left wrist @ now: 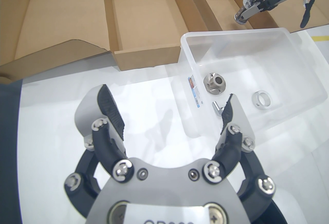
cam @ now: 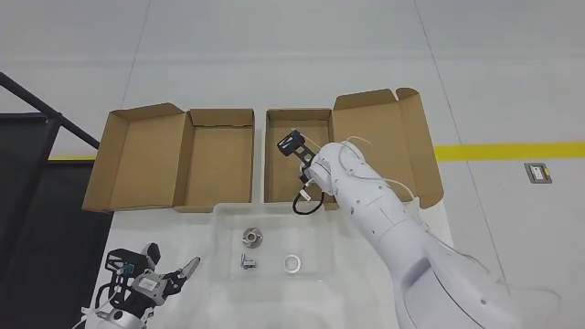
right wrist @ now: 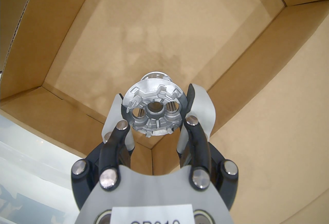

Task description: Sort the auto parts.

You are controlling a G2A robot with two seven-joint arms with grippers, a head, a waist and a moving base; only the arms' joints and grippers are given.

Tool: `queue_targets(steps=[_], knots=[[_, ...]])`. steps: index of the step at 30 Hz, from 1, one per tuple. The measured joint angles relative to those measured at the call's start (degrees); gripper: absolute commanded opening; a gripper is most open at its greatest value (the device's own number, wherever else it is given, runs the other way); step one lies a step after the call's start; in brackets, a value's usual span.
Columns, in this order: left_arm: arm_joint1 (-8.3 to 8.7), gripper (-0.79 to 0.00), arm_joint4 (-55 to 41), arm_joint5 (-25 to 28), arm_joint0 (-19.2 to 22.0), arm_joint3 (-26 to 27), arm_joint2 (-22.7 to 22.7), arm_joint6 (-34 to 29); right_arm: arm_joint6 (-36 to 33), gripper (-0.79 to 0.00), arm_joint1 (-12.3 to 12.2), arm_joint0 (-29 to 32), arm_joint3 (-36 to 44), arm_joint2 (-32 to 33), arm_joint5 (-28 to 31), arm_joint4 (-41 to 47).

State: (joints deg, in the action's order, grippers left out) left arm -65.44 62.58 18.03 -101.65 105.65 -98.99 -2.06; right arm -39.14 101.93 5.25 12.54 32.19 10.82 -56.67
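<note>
My right gripper (right wrist: 154,104) is shut on a round toothed metal hub (right wrist: 153,111) and holds it above the floor of the right cardboard box (right wrist: 180,19), near a corner. From the top view that arm (cam: 340,172) hangs over the right box (cam: 297,121). My left gripper (left wrist: 167,101) stands open over the white table, beside the clear plastic bin (left wrist: 189,60). Inside the bin lie a flanged metal hub (left wrist: 215,82), a plain metal ring (left wrist: 261,100) and a small metal piece (left wrist: 216,108).
The left cardboard box (cam: 219,160) sits with its lid flap folded out to the left. The right box's lid flap (cam: 384,146) lies open to the right. The clear bin (cam: 274,212) stands in front of both boxes.
</note>
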Motion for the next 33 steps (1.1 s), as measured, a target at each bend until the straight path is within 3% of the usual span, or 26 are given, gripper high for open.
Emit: queue_targets(steps=[21, 33], knots=[[0.0, 0.0, 0.0, 0.0, 0.0, 0.0, 0.0, 0.0, 4.14, 0.0, 0.73, -1.1, -2.63, 1.33, 2.82, -0.01], [0.0, 0.0, 0.0, 0.0, 0.0, 0.0, 0.0, 0.0, 15.11, 0.0, -0.6, -1.99, 2.12, 1.81, 12.89, -2.48]])
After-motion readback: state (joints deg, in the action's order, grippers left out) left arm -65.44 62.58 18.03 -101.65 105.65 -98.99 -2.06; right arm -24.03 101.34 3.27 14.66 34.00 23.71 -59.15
